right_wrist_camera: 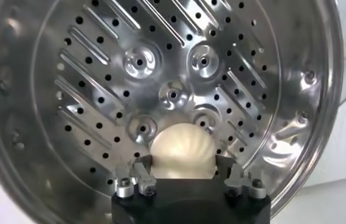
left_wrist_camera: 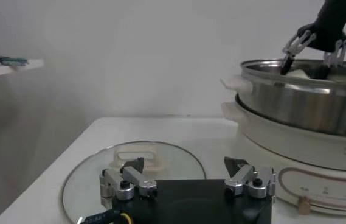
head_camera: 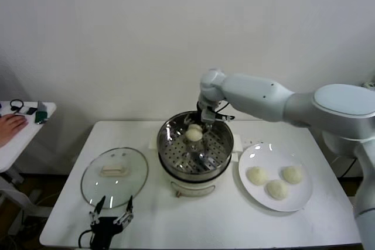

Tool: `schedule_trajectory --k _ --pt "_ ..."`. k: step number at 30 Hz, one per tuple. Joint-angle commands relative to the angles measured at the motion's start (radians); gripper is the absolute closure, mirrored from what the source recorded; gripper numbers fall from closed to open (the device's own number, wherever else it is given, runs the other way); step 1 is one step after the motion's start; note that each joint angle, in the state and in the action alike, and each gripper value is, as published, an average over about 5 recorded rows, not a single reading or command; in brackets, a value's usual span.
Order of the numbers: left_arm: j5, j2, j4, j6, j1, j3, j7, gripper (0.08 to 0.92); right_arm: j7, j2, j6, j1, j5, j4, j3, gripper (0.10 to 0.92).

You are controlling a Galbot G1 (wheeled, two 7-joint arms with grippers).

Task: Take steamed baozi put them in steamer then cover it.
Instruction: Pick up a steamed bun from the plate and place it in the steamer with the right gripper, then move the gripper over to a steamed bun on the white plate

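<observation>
Risk, largest first: the steamer (head_camera: 195, 144), a steel basket on a cream pot base, is deep, and the right gripper (head_camera: 203, 122) sits inside its far rim. Lifting out at an angle could catch the wall and jog the whole pot. In the right wrist view the fingers (right_wrist_camera: 137, 177) stand apart on either side of one baozi (right_wrist_camera: 182, 151), which sits on the perforated floor. Whether the pads are touching the dough I cannot tell. If soft dough sticks to a pad, the bun may ride up or roll on withdrawal.

Surroundings: white plate (head_camera: 302, 198) just beside the steamer on the right side, carrying three more baozi (head_camera: 276, 189), all apart from one another. Glass lid (head_camera: 114, 175) lies flat on the table (head_camera: 193, 226) on the left side, handle up. The left gripper (head_camera: 111, 212) hovers at its near edge, spread wide, holding nothing. Nothing blocks the route from plate to steamer. A person's hand (head_camera: 10, 126) rests on a side table, well apart.
</observation>
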Motion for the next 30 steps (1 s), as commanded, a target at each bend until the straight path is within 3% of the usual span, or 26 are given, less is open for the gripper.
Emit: schedule_trajectory --k 1,4,7,10,12,16,22,30 --pt "-0.001 -0.001 -0.003 0.000 0.002 -0.001 -0.002 0.177 -0.017 0.017 0.039 0.051 0.119 -0.035 -0.027 0.216" --pt "0.000 -0.001 -0.005 0.000 0.003 0.000 -0.004 0.177 -0.061 -0.022 0.027 0.156 0.280 0.013 -0.084 0.204" --pt "0.000 -0.001 -0.007 -0.001 0.005 0.003 -0.004 0.177 -0.122 -0.089 -0.044 0.285 0.535 0.090 -0.209 0.203" --pt "0.002 -0.001 -0.006 -0.002 0.004 0.005 -0.005 0.177 -0.180 -0.199 -0.220 0.421 0.839 0.206 -0.366 0.202" --pt "0.002 -0.001 -0.005 -0.001 0.002 0.007 -0.005 0.177 -0.182 -0.291 -0.376 0.511 0.967 0.297 -0.455 0.202" --pt "0.002 -0.001 -0.005 0.000 -0.004 0.011 -0.005 0.177 -0.146 -0.456 -0.656 0.653 1.034 0.493 -0.613 0.203" --pt "0.002 -0.002 -0.009 0.001 -0.007 0.013 -0.004 0.177 -0.039 -0.643 -0.923 0.704 1.037 0.751 -0.794 0.202" --pt "0.004 -0.006 -0.006 0.002 -0.004 0.016 -0.009 0.177 0.049 -0.754 -1.055 0.444 0.957 0.794 -0.649 0.203"
